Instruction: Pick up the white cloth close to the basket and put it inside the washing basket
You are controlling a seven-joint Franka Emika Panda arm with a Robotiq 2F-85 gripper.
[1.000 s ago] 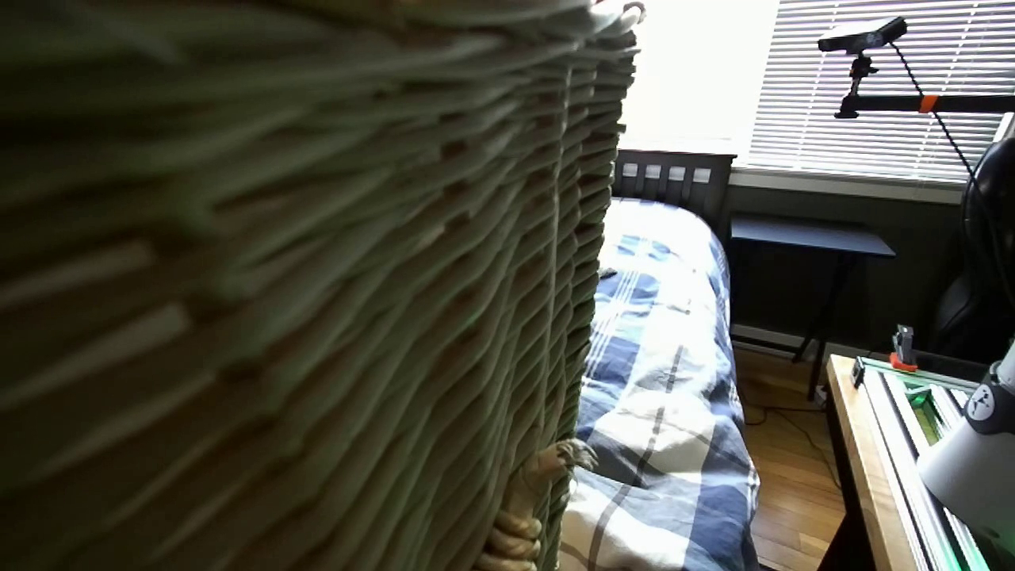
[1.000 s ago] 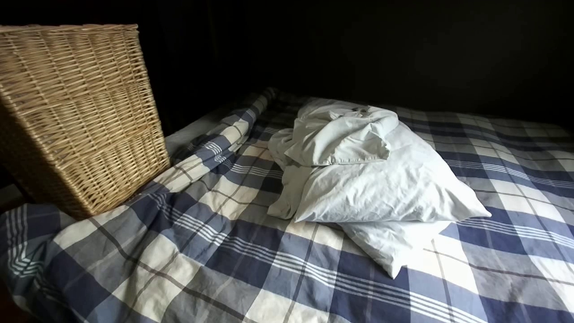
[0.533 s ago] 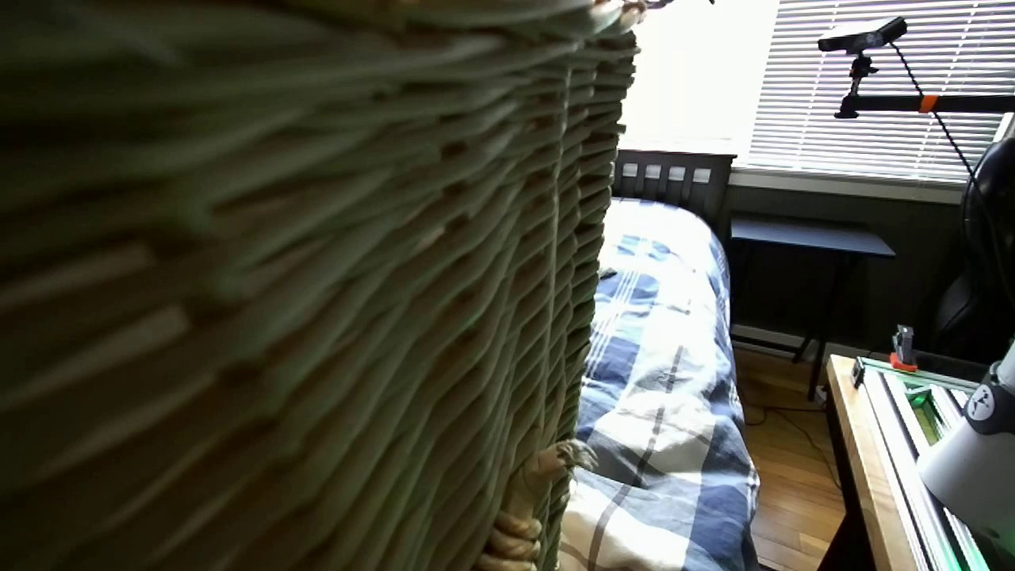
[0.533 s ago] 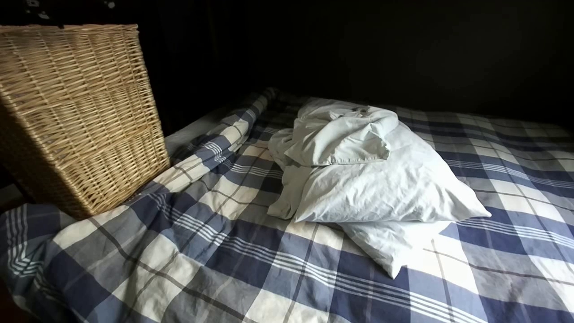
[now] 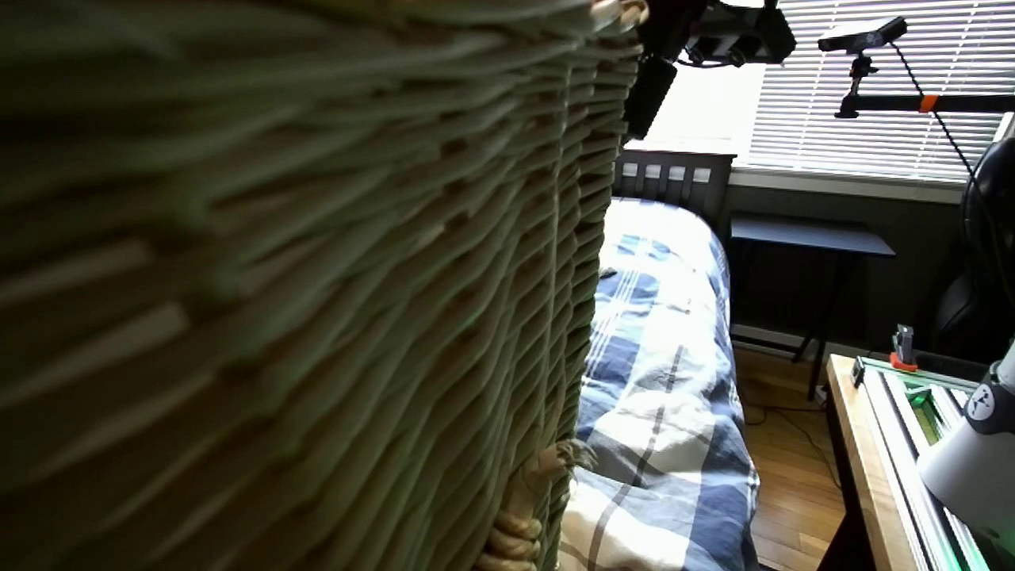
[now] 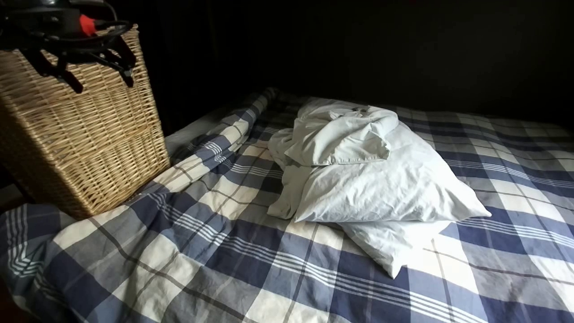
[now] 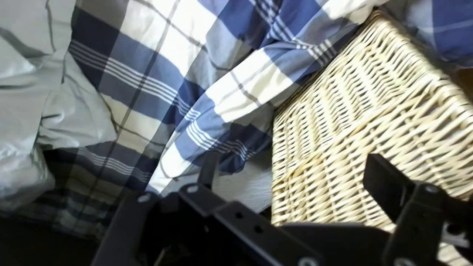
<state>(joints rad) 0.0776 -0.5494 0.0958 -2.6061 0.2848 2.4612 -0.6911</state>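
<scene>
A crumpled white cloth [image 6: 338, 141] lies on top of white pillows [image 6: 403, 193] on the bed; a fold of white fabric [image 6: 289, 188] hangs on the side toward the basket. White fabric [image 7: 79, 114] also shows at the left of the wrist view. The tall wicker basket [image 6: 103, 121] stands tilted at the bed's edge; it fills much of an exterior view [image 5: 357, 277] and the right of the wrist view [image 7: 347, 122]. Its inside is hidden. My gripper [image 6: 103, 84] is open and empty, high in front of the basket's upper part, away from the cloth. The fingers are spread in the wrist view [image 7: 293, 160].
The plaid duvet [image 6: 215, 260] is rumpled between basket and pillows. A wooden table [image 5: 880, 476] with the white robot base [image 5: 971, 468] stands beside the bed. A camera on a black bar [image 5: 864, 36] and a small dark table [image 5: 809, 235] are further back.
My gripper has come into view at the top left and moved down in front of the basket. Black arm hardware has appeared past the basket's upper edge. Cloth, pillows and basket have not moved.
</scene>
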